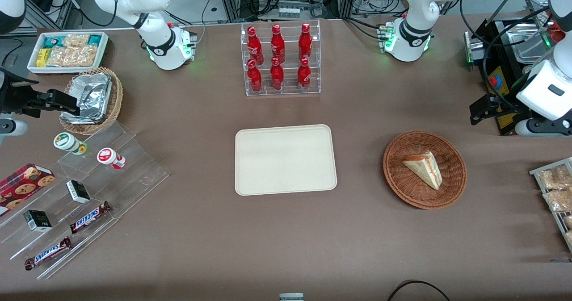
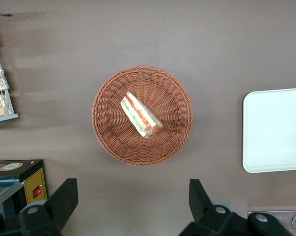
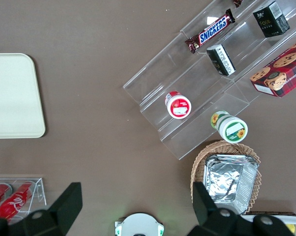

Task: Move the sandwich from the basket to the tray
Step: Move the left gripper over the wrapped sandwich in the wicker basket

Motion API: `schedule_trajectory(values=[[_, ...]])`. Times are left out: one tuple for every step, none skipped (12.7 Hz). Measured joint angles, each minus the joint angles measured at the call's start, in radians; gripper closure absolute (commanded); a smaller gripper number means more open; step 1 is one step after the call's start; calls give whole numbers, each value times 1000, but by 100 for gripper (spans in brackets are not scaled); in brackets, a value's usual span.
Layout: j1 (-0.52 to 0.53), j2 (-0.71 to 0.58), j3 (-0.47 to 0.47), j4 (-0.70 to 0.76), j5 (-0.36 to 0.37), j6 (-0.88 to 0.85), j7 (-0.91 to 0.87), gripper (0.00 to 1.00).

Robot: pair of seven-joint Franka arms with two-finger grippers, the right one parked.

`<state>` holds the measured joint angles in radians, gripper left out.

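The sandwich (image 1: 424,169), a pale bread wedge with red and green filling on its edge (image 2: 140,115), lies in the round reddish-brown wicker basket (image 1: 393,167) (image 2: 103,128). The empty cream tray (image 1: 286,158) (image 2: 275,130) (image 3: 13,96) lies flat mid-table, beside the basket toward the parked arm's end. My gripper (image 1: 480,109) (image 2: 132,187) hangs open well above the table, farther from the front camera than the basket and toward the working arm's end. Nothing is between its black fingers (image 2: 64,196), and the basket with the sandwich shows under them.
A clear rack of red bottles (image 1: 282,60) stands farther back than the tray. A black control box (image 1: 500,77) and a wire rack of bagged snacks (image 1: 554,194) flank the basket. A stepped acrylic stand (image 1: 89,194), a foil-container basket (image 1: 91,100) and a white snack box (image 1: 67,51) sit toward the parked arm's end.
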<state>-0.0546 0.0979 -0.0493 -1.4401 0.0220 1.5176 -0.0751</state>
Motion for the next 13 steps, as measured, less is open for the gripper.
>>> schedule_trajectory(values=[[0, 0, 0, 0, 0, -3, 0, 0], [0, 0, 1, 1, 0, -7, 0, 0], [0, 0, 1, 1, 0, -11, 0, 0], [0, 0, 1, 0, 0, -15, 0, 0], [0, 1, 1, -9, 0, -16, 0, 0], [0, 2, 1, -25, 0, -16, 0, 0], [0, 4, 1, -50, 0, -8, 0, 0], [0, 5, 1, -84, 0, 18, 0, 0], [0, 4, 1, -129, 0, 61, 0, 0], [0, 3, 1, -173, 0, 105, -6, 0], [0, 0, 1, -221, 0, 150, -22, 0], [0, -1, 2, -270, 0, 197, -44, 0], [0, -2, 2, -312, 0, 240, -71, 0]])
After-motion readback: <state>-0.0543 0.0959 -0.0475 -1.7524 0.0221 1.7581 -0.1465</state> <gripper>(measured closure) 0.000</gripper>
